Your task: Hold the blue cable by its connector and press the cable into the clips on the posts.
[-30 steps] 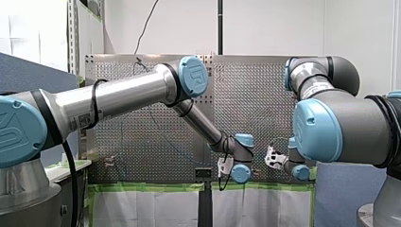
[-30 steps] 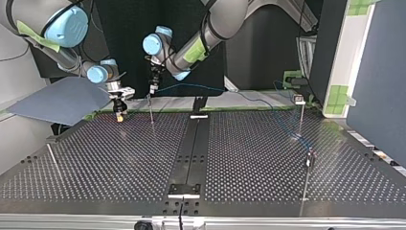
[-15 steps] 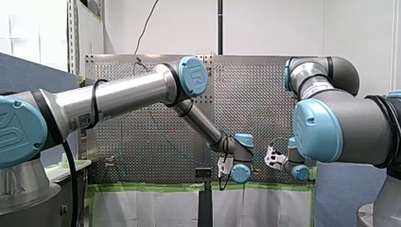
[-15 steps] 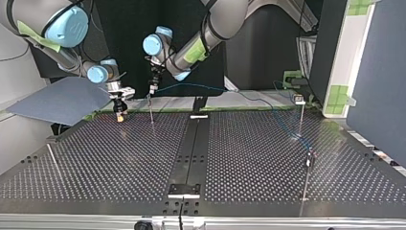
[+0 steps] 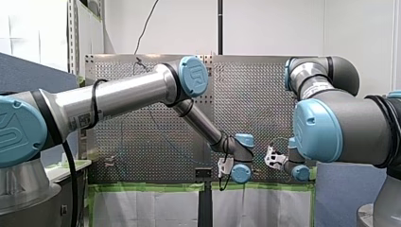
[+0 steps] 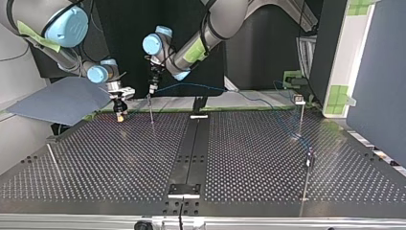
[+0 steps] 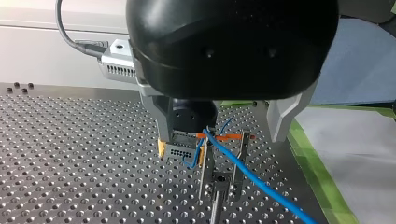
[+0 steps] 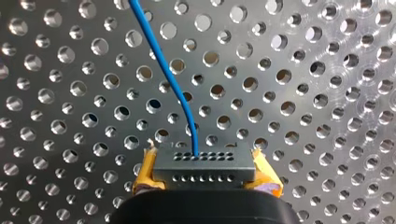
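My right gripper (image 8: pixel 203 159) has its yellow pads closed on the two ends of the dark grey rectangular connector (image 8: pixel 204 170), which has rows of small holes. The thin blue cable (image 8: pixel 161 65) leaves its face and runs away over the perforated metal table (image 8: pixel 327 93).

My left gripper (image 7: pixel 218 193) hangs over the slim upright metal post (image 7: pixel 215 210) second from the left in the top view. Its two thin metal fingers (image 7: pixel 204 172) stand apart astride the post's clip (image 7: pixel 219 179), gripping nothing that I can see.

The cable crosses between those fingers just above the clip. Its length runs from the connector beside the post off to the right, so I judge the seating push goes straight down, and my left gripper is the nearer one.

The blue joint cap (image 5: pixel 193 75) bears a mark I cannot read.
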You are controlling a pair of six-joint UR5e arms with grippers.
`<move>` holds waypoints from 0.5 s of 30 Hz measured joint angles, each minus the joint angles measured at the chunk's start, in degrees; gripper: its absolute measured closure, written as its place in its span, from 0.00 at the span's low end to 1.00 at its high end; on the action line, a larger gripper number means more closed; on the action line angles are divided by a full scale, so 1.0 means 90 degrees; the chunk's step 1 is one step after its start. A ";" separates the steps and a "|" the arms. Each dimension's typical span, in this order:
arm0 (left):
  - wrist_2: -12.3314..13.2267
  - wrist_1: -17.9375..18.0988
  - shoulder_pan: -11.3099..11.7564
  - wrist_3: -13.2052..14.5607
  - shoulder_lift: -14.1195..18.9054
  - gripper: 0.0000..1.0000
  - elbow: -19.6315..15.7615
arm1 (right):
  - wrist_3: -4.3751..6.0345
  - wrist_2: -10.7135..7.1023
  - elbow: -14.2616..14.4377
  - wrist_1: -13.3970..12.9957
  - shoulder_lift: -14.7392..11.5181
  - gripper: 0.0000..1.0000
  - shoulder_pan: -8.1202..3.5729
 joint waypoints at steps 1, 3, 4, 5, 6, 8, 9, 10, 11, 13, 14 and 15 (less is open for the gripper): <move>-0.0001 -0.0001 0.0000 -0.0001 0.0000 0.00 -0.0002 | -0.0001 0.0000 -0.0001 0.0000 0.0000 1.00 0.0000; -0.0002 -0.0002 0.0000 -0.0002 -0.0001 0.00 -0.0002 | -0.0002 0.0002 -0.0001 0.0000 0.0000 1.00 0.0002; -0.0002 -0.0002 0.0000 -0.0002 -0.0001 0.00 -0.0001 | -0.0002 0.0002 -0.0002 0.0000 0.0000 1.00 0.0005; -0.0004 -0.0002 0.0000 -0.0002 0.0000 0.00 -0.0002 | -0.0004 0.0001 -0.0001 0.0000 0.0000 1.00 0.0008; -0.0006 -0.0002 0.0000 -0.0002 0.0000 0.00 -0.0004 | -0.0005 0.0001 -0.0001 0.0000 0.0000 1.00 0.0009; -0.0008 -0.0002 0.0000 -0.0004 0.0000 0.00 -0.0006 | -0.0007 0.0003 -0.0001 0.0000 0.0000 1.00 0.0009; -0.0010 -0.0004 0.0000 -0.0006 0.0000 0.00 -0.0007 | -0.0008 0.0004 -0.0001 0.0000 0.0000 1.00 0.0009; -0.0013 -0.0008 0.0000 -0.0010 0.0000 0.00 -0.0008 | -0.0008 0.0008 -0.0001 0.0000 0.0000 1.00 0.0009; -0.0017 -0.0020 0.0000 -0.0018 0.0000 0.00 -0.0018 | -0.0010 0.0013 -0.0001 0.0003 0.0000 1.00 0.0009; -0.0023 -0.0043 0.0000 -0.0026 0.0000 0.00 -0.0053 | -0.0014 0.0022 -0.0001 0.0012 0.0000 1.00 0.0010; -0.0026 -0.0056 -0.0001 -0.0028 0.0000 0.00 -0.0088 | -0.0022 0.0035 0.0001 0.0021 0.0000 1.00 0.0011; -0.0028 -0.0063 0.0000 -0.0028 0.0000 0.00 -0.0120 | -0.0036 0.0058 0.0005 0.0032 0.0000 1.00 0.0011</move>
